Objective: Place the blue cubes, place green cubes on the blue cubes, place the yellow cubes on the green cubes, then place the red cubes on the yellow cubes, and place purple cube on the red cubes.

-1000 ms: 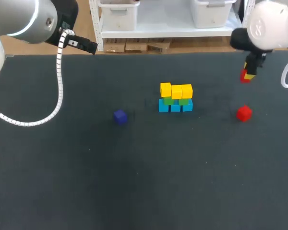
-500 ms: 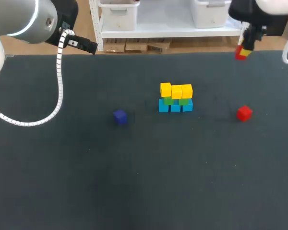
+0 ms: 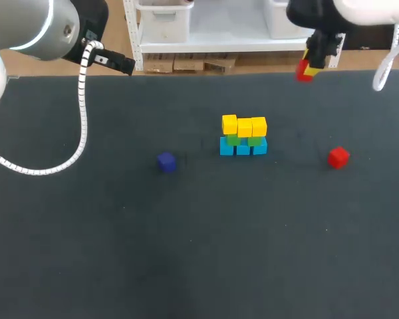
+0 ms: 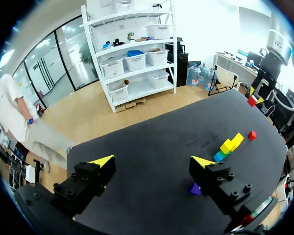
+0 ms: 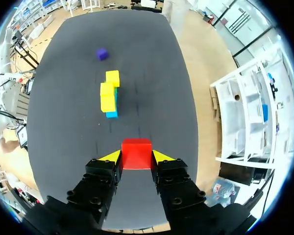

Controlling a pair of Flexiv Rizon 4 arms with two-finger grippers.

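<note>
Head view: since 1 s ago the right arm [image 3: 362, 9] has lifted and swung in toward the middle. The right gripper [image 3: 310, 65] now hangs over the table's far edge, fingers clamped on the held red cube [image 3: 304, 72]. Nothing else has shifted. On the table [image 3: 186, 252], 3 blue cubes [image 3: 243, 148] sit in a row with 2 green cubes [image 3: 233, 139] on them and 3 yellow cubes [image 3: 245, 125] on top. The loose red cube [image 3: 338, 157] lies well apart on the stack's right side, and the purple cube [image 3: 165, 161] lies apart on its left. The left arm [image 3: 26, 26] stays at the far left corner.

Left wrist view: the left gripper [image 4: 152, 161] has its fingers wide apart with nothing between them, high over the table [image 4: 152, 142]. The purple cube [image 4: 195, 188] shows just beside 1 finger. The yellow cubes [image 4: 232, 143] and the loose red cube [image 4: 252, 134] are farther ahead.

Right wrist view: the right gripper [image 5: 136, 157] holds the held red cube [image 5: 136, 152] squeezed between both yellow tips. Ahead of it is the stack, yellow cubes [image 5: 108, 93] over a blue cube edge [image 5: 111, 114], with the purple cube [image 5: 102, 54] beyond.
</note>
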